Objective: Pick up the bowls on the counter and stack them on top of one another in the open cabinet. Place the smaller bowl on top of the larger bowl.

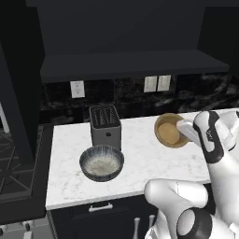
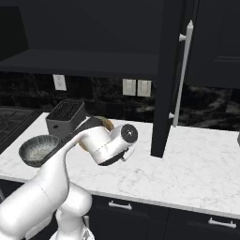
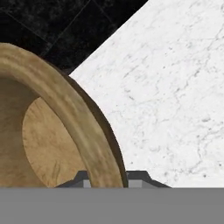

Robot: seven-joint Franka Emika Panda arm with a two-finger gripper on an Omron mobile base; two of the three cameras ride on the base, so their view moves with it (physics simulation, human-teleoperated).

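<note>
The tool (image 3: pixel 108 177) grips the smaller bowl's (image 1: pixel 169 131) rim, tilted above the counter (image 1: pixel 140 158), well apart from the larger bowl (image 1: pixel 101 162)

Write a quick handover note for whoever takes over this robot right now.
Gripper: fingers straddle the rim of the small brown bowl, apparently shut on it; the bowl is tilted up over the counter.
Big blue-grey bowl: on the counter in front of the toaster, untouched.
Open cabinet: shelf holds no bowl.
Done: small bowl grasped.
Left: small bowl must go into the big one first, then both on the shelf.
</note>
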